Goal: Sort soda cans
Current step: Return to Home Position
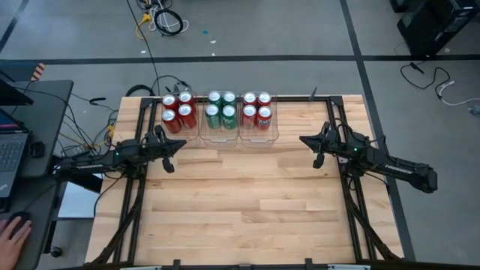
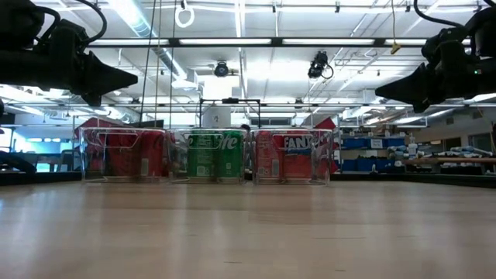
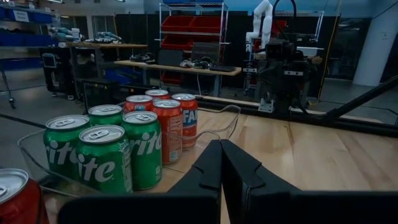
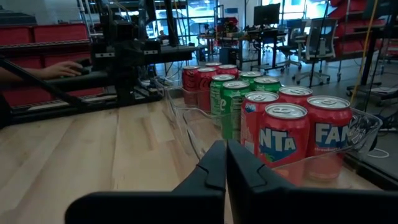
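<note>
Twelve soda cans stand upright in three clear bins along the table's far edge: four red cans in the left bin, four green cans in the middle, four red cans in the right. My left gripper hovers shut above the table, just near of the left bin, holding nothing. My right gripper hovers shut to the right of the right bin, also holding nothing. The left wrist view shows green cans; the right wrist view shows red cans.
The clear bins sit side by side at the far edge. Bare wooden tabletop stretches toward the near edge between the arms. A desk with a laptop and a person's hand lie left of the table.
</note>
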You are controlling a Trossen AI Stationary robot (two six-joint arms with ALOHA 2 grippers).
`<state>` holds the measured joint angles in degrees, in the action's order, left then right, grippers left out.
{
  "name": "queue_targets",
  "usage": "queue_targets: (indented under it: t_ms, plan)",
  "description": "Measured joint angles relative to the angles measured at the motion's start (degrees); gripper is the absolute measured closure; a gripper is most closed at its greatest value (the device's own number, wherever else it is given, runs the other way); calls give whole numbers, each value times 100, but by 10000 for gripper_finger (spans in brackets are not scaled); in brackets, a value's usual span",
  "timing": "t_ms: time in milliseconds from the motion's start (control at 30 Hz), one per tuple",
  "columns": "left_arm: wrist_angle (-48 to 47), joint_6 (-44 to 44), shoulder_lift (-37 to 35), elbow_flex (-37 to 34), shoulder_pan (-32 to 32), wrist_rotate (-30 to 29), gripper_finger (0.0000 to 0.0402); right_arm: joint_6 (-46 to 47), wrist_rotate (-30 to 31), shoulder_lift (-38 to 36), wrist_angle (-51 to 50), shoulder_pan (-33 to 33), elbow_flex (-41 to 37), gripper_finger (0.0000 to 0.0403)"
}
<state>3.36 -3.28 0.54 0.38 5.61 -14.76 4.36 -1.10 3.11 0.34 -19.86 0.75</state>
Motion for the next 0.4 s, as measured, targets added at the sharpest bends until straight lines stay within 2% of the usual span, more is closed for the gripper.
queue_targets:
  t_ms: [400]
  plan:
    - [0, -1, 0, 0, -2, 0, 395, 0, -1, 0, 0, -2, 0, 399]
